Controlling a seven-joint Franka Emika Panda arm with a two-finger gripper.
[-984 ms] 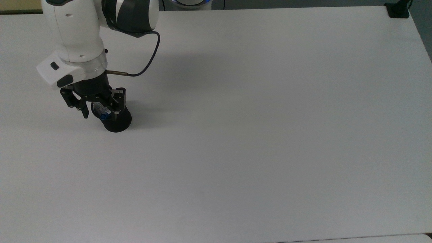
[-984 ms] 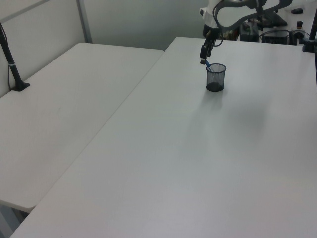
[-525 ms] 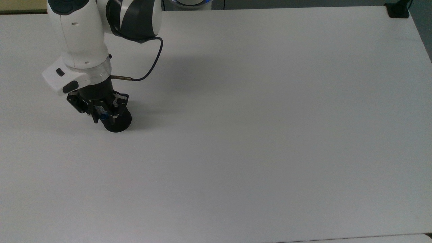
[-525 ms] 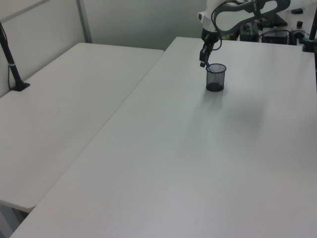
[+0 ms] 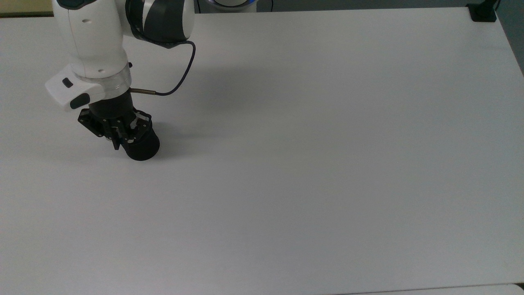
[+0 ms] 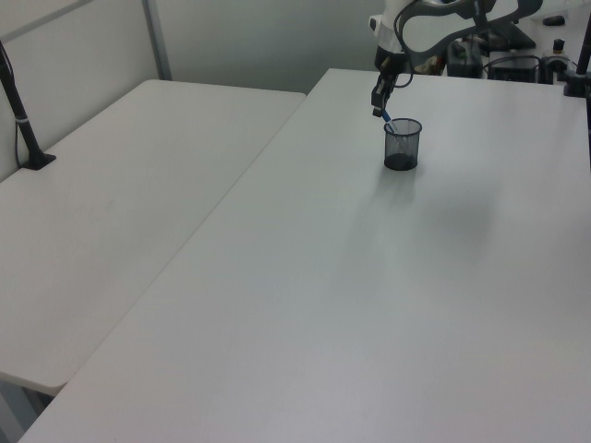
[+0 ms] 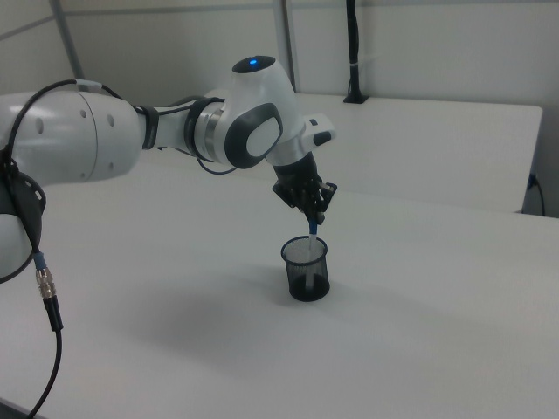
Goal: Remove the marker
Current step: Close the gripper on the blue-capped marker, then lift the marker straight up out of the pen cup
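Tabletop (image 5: 327,164) carries one black mesh cup (image 7: 306,271), and your marker (image 7: 313,232) stands in it, long axis near upright, leaning slightly. Your fingers (image 7: 316,209) look pinched on its top end, so pull up along that axis.

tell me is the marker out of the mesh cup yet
Not yet. In the right view the marker, gripped at its top by the gripper, reaches down past the mesh cup's rim.

My gripper (image 7: 315,220): jaws, spread wide a second ago, now clamp together on the marker (image 7: 313,234).
Marker: its blue cap, visible in the top view earlier, now sits hidden under my fingers.
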